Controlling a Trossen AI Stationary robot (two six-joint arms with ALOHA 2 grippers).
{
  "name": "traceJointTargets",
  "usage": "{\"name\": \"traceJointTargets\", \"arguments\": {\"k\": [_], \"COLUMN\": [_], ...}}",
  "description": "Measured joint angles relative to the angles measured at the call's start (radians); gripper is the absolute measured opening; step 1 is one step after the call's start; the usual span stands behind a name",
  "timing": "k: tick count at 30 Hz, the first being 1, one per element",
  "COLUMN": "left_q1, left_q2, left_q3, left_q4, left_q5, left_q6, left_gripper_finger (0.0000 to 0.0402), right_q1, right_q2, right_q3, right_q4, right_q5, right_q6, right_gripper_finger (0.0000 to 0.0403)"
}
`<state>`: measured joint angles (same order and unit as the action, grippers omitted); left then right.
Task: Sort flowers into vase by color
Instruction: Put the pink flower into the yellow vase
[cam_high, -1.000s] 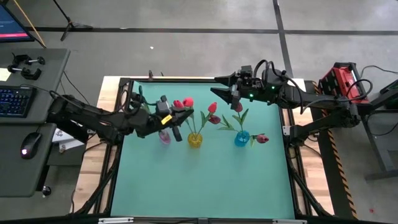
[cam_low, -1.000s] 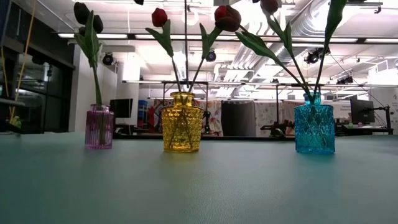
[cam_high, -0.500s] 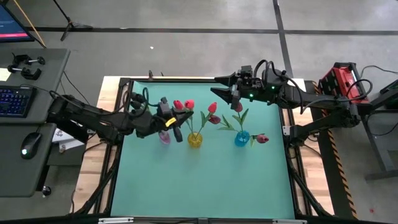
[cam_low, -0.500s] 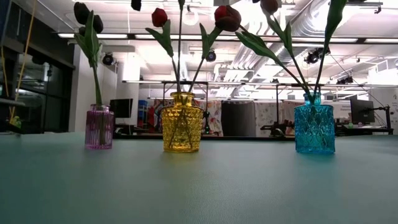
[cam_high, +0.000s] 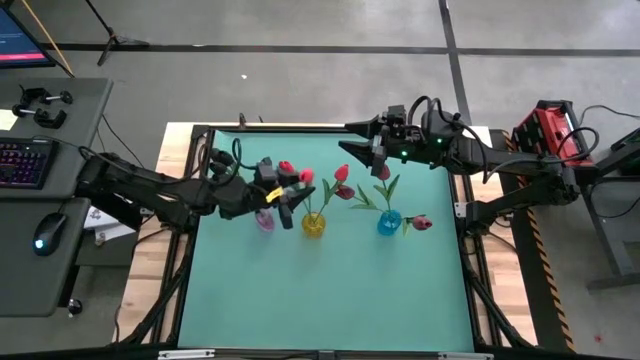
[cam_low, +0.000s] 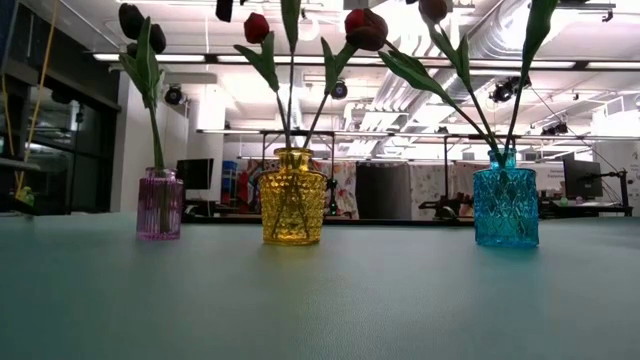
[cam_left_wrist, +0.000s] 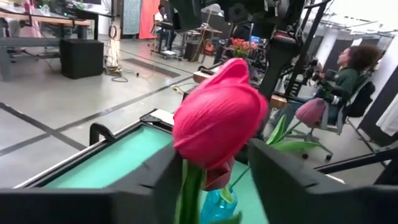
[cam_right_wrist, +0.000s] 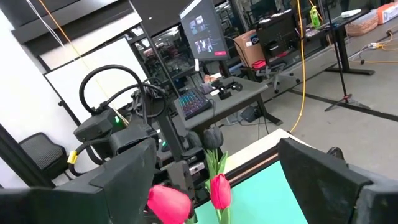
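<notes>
My left gripper is shown above the gap between the pink vase and the yellow vase. In the left wrist view my two dark fingers stand apart, with a bright red-pink tulip rising between them; a gap shows on either side of its green stem, so I judge the grip loosened rather than clamped, though contact lower on the stem is hidden. Key relation: the stem's long axis runs near upright between my fingers, bud uppermost, and in the low view a stem drops from the top edge toward the yellow vase's mouth. The yellow vase therefore lies directly below and slightly toward the table's middle from my left fingers. It already holds red tulips; the pink vase holds dark, near-black buds; the blue vase holds maroon ones. My left arm is clearly the nearer one to this flower. My right gripper waits with fingers spread wide and empty over the far side of the table, behind the blue vase, well apart from the tulip. Judgement: if the stem end is seated in the yellow vase, withdrawal should go level, straight back from the stem, so the bud is not snagged.
</notes>
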<state>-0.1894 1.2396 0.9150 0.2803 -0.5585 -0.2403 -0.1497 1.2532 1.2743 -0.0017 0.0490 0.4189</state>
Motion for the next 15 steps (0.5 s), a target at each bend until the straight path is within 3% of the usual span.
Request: {"name": "traceJointTargets", "arguments": {"k": [7, 15], "left_q1": [0.0, 0.0], "left_q2": [-0.043, -0.115], "left_q3": [0.0, 0.002], "left_q4": [0.0, -0.031], "left_q5": [0.005, 0.015], "left_q6": [-0.029, -0.039], "left_gripper_finger": [0.0263, 0.0285], "right_q1": [0.0, -0.001], "right_q2": [-0.004, -0.034], "right_q3": [0.0, 0.0], "right_q4": [0.009, 0.005], "right_q5": [0.0, 0.003], "right_q6": [-0.008, -0.038], "right_gripper_finger": [0.0325, 0.0325]}}
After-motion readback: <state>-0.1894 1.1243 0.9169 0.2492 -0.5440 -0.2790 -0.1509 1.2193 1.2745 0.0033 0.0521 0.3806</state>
